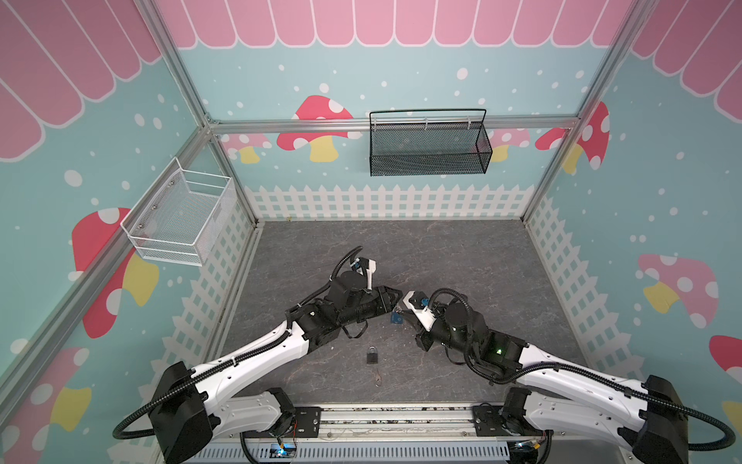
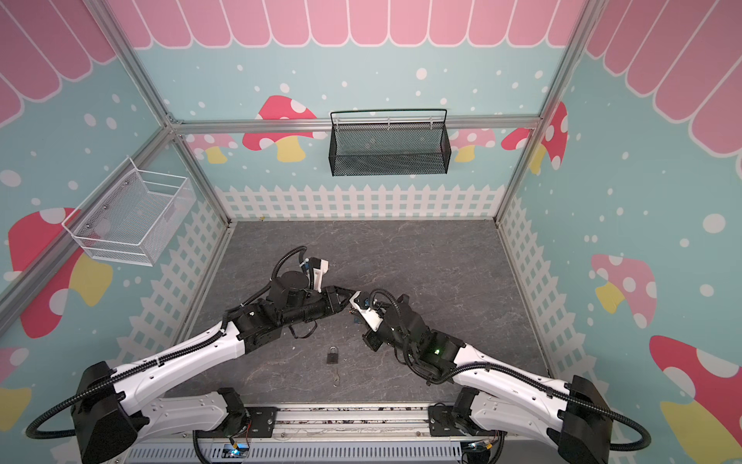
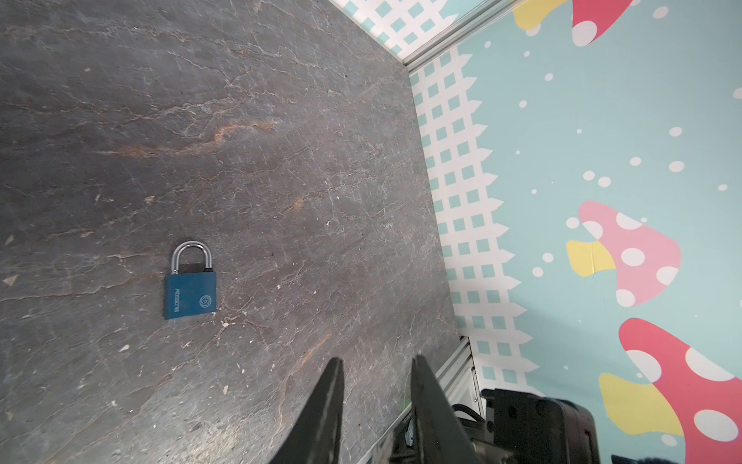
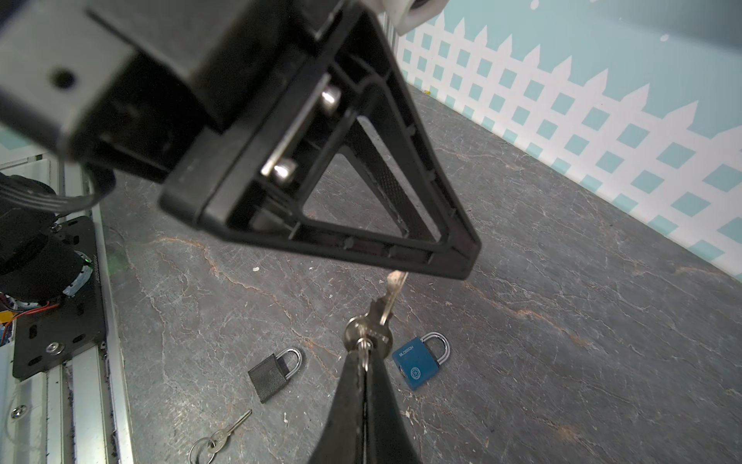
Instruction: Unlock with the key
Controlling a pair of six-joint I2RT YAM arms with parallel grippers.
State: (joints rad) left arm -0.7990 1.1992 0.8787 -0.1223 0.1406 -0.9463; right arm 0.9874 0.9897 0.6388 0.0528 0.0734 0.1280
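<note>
Right gripper [image 4: 363, 355] pinches the key [image 4: 388, 299] by its head, blade projecting forward. Left gripper [image 3: 377, 361], jaws apart and empty, sits at the blade tip. Blue padlock [image 4: 417, 361] lies beneath both, untouched.

On the table [image 1: 461, 261], a loose key [image 1: 378, 377] lies before a padlock [image 1: 372, 355].
</note>
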